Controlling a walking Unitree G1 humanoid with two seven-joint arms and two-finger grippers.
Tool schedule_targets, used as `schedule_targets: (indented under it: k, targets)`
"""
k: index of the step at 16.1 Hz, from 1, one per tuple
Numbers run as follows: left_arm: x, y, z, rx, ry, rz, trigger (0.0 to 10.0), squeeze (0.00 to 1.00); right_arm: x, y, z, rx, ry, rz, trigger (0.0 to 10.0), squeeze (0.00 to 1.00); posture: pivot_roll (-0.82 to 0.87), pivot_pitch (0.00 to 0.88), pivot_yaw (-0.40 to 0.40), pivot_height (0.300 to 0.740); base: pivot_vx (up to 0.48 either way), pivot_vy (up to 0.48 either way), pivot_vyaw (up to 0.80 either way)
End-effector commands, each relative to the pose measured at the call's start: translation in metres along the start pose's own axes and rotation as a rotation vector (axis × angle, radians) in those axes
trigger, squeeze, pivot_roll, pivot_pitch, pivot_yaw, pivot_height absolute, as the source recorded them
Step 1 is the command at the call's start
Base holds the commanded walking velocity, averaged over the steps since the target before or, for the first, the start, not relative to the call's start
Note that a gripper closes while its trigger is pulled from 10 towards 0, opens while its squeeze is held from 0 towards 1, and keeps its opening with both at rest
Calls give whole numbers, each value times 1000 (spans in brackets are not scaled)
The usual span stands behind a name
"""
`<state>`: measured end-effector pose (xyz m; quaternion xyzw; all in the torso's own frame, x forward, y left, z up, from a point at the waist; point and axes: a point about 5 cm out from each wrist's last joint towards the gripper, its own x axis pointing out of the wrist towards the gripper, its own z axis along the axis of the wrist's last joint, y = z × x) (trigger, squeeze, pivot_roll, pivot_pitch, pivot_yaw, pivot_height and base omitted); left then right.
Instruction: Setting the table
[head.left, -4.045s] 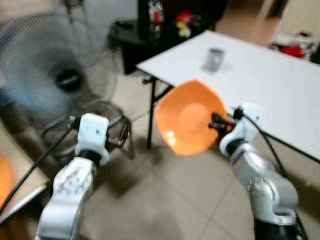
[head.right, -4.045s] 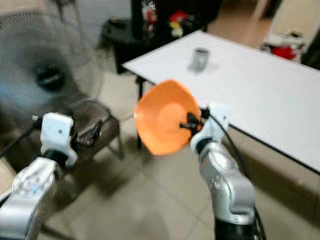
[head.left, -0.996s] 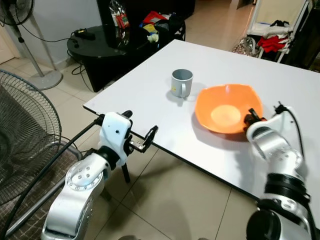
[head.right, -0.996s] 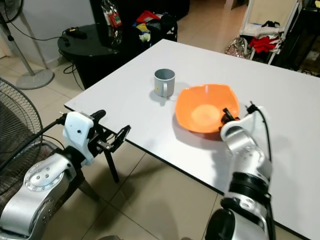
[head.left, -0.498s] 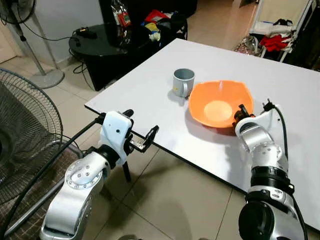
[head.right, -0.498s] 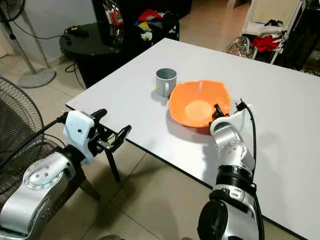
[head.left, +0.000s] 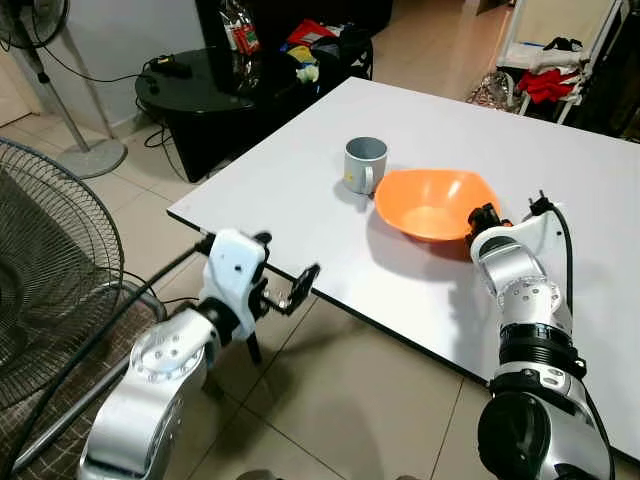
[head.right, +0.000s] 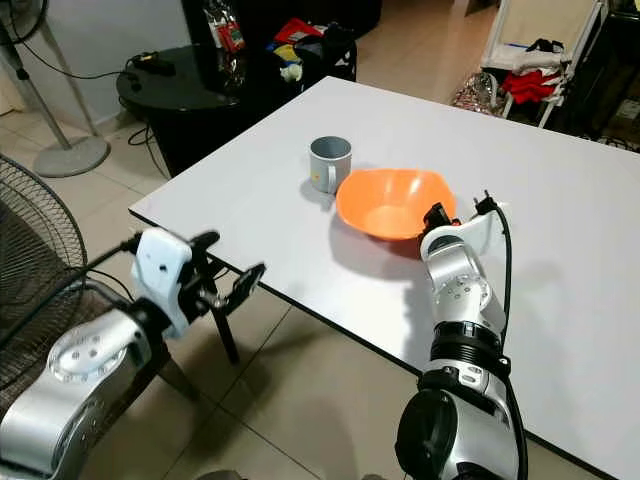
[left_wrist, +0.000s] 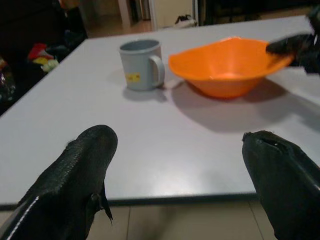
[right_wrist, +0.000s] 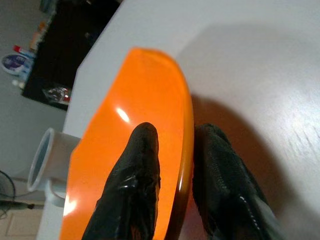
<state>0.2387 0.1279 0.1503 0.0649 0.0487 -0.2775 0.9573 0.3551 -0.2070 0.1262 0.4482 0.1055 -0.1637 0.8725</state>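
Note:
An orange bowl is low over the white table, just right of a grey mug. I cannot tell whether the bowl's base touches the tabletop. My right gripper is shut on the bowl's right rim. In the right wrist view, one black finger lies inside the bowl and the other outside. My left gripper is open with nothing in it, in front of the table's near edge and somewhat above it. The left wrist view looks across the tabletop at the mug and bowl.
A large standing fan is close on my left. A black round side table with clutter stands beyond the table's far left corner. A rack with red cloth is at the far right. Tiled floor lies under the table's near edge.
Four seconds ago my right gripper held the bowl in the air, short of the table. Since then the bowl has moved over the table towards the mug and sunk lower.

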Motion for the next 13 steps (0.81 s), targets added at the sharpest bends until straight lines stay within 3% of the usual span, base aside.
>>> schedule_targets:
  k: [1, 7, 11, 12, 13]
  targets:
    - [-1, 0, 3, 13, -4, -11, 10000, 0, -6, 6, 6, 23, -18, 31, 10000, 1000, 83, 0, 56, 740, 0, 0, 0]
    - [-3, -2, -3, -10, 12, -16, 10000, 0, -34, 9, 17, 27, -43, 75, 10000, 1000, 62, 0, 69, 740, 0, 0, 0]
    - [0, 3, -3, -4, 12, -9, 10000, 0, -60, 7, 23, -64, -40, 100, 10000, 1000, 59, 0, 67, 740, 0, 0, 0]
    - [0, 4, -2, -6, 5, 0, 10000, 0, -74, 11, 27, -307, -59, 168, 10000, 1000, 58, 0, 61, 740, 0, 0, 0]
    - [-1, 3, -2, -10, 3, 7, 10000, 0, -80, 15, 24, -461, -60, 221, 10000, 1000, 54, 0, 58, 740, 0, 0, 0]
